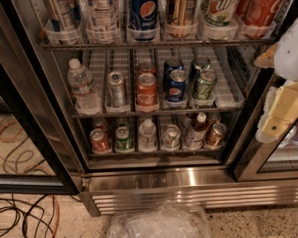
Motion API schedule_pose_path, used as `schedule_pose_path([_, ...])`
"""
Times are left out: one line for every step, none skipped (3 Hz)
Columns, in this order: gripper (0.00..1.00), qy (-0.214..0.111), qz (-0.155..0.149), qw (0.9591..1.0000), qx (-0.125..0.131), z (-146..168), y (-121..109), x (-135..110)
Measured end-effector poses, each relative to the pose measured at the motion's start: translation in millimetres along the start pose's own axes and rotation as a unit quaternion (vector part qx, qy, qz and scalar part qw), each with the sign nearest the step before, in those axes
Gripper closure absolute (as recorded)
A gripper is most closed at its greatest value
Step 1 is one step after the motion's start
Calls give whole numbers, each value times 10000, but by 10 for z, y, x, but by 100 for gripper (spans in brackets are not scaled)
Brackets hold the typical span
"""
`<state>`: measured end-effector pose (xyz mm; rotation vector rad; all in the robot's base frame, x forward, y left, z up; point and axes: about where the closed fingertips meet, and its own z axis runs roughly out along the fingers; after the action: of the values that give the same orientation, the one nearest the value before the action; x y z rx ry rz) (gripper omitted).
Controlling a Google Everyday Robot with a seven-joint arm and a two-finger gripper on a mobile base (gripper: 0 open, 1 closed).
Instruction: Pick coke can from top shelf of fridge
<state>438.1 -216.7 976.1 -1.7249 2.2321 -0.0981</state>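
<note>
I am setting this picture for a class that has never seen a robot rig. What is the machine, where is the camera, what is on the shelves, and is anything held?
This is a single picture from the robot's one camera; where the camera is mounted is not known. It looks into a drinks fridge. The pale shape at the right edge is the gripper, the two-finger hand at the end of the robot's arm. It hangs in front of the fridge's right side, level with the middle shelf, and touches no drink. Nothing shows in its hold. The top shelf carries clear tubs. The coke can stands at its right end, and a Pepsi can stands nearer the middle. The lower shelves hold more cans and a water bottle.
</note>
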Motion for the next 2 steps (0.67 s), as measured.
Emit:
schedule_pose_path([0, 0, 1, 10000, 0, 0, 0, 0])
schedule_pose_path([0, -211, 344, 9991, 96, 26, -21, -16])
